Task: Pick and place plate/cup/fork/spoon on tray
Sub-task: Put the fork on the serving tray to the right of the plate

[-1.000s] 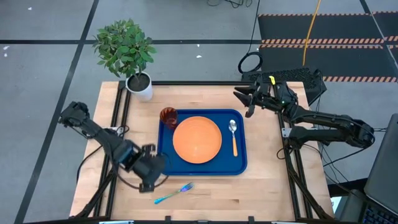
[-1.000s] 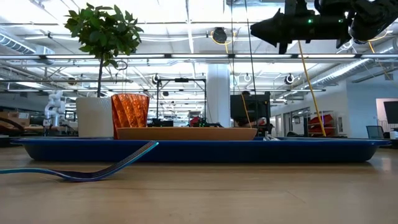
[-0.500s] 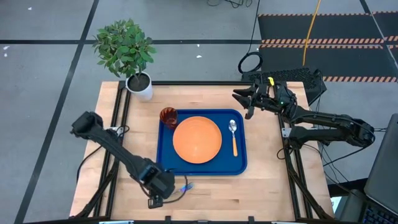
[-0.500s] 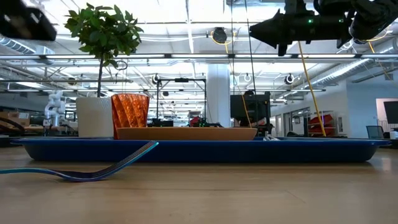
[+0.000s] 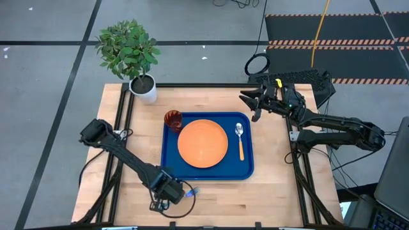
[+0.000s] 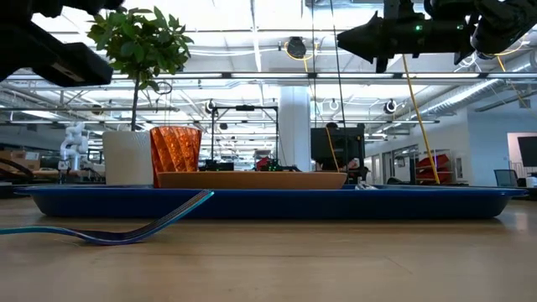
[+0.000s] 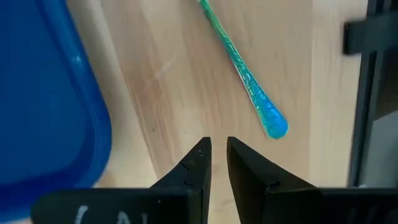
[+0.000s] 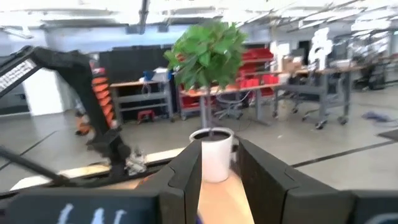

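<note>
The blue-handled fork [image 7: 245, 78] lies flat on the wooden table near its near edge, in front of the dark blue tray [image 5: 249, 171]. My left gripper [image 5: 167, 191] hovers above the fork, fingers pointing down, a narrow gap between them [image 7: 218, 143], touching nothing. In the high view it hides most of the fork [image 5: 190, 191]. The orange plate [image 5: 202, 143], red-brown cup [image 5: 173, 119] and orange-handled spoon [image 5: 239, 137] rest on the tray. My right gripper [image 5: 251, 105] is open and empty, held high by the tray's far right corner.
A white pot with a green plant [image 5: 146, 89] stands at the table's far left corner. Bare wood lies left and right of the tray. In the low view the fork [image 6: 126, 231] curves up in front of the tray's rim [image 6: 336, 205].
My left arm has swung from beside the tray's left edge toward the table's near edge and to the right, and now stands over the fork. The fork has stayed where it was.
</note>
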Available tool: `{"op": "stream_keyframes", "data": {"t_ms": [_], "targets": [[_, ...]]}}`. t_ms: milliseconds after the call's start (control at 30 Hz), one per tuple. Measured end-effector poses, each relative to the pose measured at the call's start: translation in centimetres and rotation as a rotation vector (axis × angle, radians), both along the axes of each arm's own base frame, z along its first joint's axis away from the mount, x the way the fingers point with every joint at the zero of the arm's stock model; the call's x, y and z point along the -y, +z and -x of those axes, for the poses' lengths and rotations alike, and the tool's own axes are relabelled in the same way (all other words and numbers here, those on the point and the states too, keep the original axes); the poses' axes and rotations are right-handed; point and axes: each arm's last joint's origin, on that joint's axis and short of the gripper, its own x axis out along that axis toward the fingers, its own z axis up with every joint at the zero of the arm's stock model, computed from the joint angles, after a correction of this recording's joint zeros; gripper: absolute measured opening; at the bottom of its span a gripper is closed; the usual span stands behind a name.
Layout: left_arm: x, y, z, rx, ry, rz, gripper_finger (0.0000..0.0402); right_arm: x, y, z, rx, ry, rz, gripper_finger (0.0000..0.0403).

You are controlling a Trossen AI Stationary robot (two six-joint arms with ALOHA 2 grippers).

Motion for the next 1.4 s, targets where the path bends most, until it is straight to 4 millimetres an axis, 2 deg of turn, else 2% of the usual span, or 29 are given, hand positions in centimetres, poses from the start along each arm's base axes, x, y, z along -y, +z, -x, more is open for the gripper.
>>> {"op": "stream_keyframes", "data": {"t_ms": [300, 567, 733, 900, 1200, 1400], "targets": [[1.2, 0.0, 0.7, 0.103, -0.318, -0.046, 0.0051, -0.1, -0.1, -0.1, -0.005, 0.008, -0.024, 0.01], [1.2, 0.0, 0.5, 0.17, -0.431, -0.097, 0.0051, -1.2, -2.2, -0.7, -0.179, 0.071, -0.192, 0.01], [2.0, 0.2, -0.2, 0.262, -0.418, -0.041, 0.0051, -2.7, -3.2, -1.1, -0.267, 0.14, -0.277, 0.01], [3.6, 0.2, -0.4, 0.34, -0.373, 0.02, 0.0051, -4.8, -3.3, -1.6, -0.297, 0.246, -0.274, 0.01], [6.3, -2.6, 1.2, 0.249, -0.358, 0.004, 0.0051, -8.1, -3.4, -2.1, -0.309, 0.31, -0.276, 0.01], [7.1, -3.6, 1.7, 0.228, -0.379, -0.016, 0.0051, -9.5, -3.4, -2.1, -0.305, 0.29, -0.288, 0.01]]}}
